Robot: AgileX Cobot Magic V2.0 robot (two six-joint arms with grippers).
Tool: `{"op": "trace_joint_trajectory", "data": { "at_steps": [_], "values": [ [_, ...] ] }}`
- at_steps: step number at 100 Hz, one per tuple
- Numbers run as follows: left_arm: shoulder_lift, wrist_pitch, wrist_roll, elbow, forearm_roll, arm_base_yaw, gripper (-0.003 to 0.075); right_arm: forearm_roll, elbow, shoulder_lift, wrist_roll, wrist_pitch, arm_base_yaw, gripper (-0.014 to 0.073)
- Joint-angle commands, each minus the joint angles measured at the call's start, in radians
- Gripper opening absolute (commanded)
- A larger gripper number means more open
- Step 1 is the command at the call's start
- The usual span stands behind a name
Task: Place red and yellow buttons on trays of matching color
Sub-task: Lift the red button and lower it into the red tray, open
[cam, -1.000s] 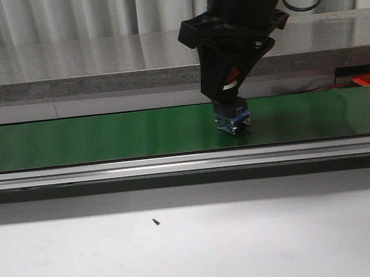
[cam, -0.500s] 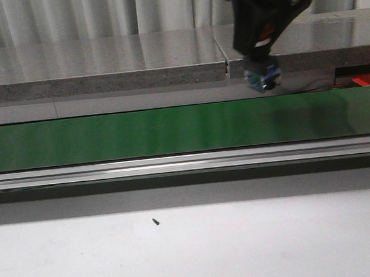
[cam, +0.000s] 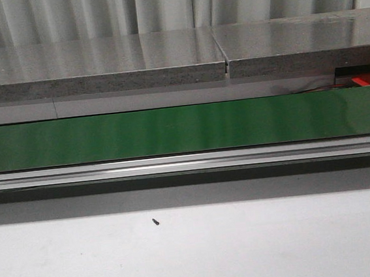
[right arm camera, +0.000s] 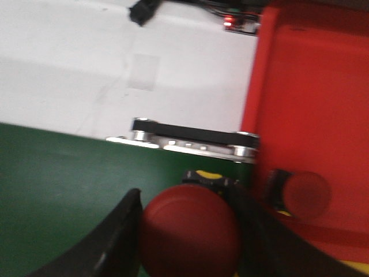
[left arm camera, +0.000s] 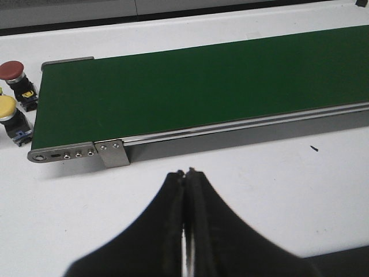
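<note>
— Red button (right arm camera: 190,231), where is it?
— Gripped between the right gripper (right arm camera: 187,236) fingers, over the green belt's (right arm camera: 63,190) end, beside the red tray (right arm camera: 311,115), which holds another red button (right arm camera: 305,195).
— Left gripper (left arm camera: 185,179)?
— Jaws closed, empty.

green belt (cam: 171,130), red tray (right arm camera: 311,115), red button (right arm camera: 190,236)

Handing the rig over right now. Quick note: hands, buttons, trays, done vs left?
Right hand: shut on a red button, over the belt's end beside the red tray.
Left hand: shut, holding nothing, over the white table.
Done: one red button already lies in the red tray.
Left: drop the held button in the red tray. A red button and a yellow button wait beyond the belt's other end.
</note>
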Motion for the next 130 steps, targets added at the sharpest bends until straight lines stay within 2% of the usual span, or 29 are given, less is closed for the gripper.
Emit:
{"op": "trace_joint_trajectory", "data": {
  "at_steps": [1,25,41,58,80,130],
  "values": [
    [0.008,-0.067,-0.002,-0.025,-0.01,-0.008,-0.0019,0.004,-0.029,-0.053,-0.007,-0.072,-0.065,0.0223],
    [0.008,-0.067,-0.002,-0.025,-0.01,-0.008,-0.0019,0.004,-0.031,-0.05,0.026,-0.127,-0.17,0.0223],
    [0.008,-0.067,-0.002,-0.025,-0.01,-0.008,-0.0019,0.004,-0.099,0.004,0.026,-0.119,-0.173,0.0223],
    [0.008,-0.067,-0.002,-0.025,-0.01,-0.008,-0.0019,0.04,-0.241,0.111,0.024,-0.028,-0.172,0.0223],
    [0.008,-0.067,-0.002,-0.025,-0.01,-0.008,-0.0019,0.088,-0.369,0.239,-0.082,0.053,-0.174,0.0223],
    [0.008,-0.067,-0.002,-0.025,-0.01,-0.008,-0.0019,0.121,-0.416,0.419,-0.114,0.001,-0.173,0.0223]
  ]
}}
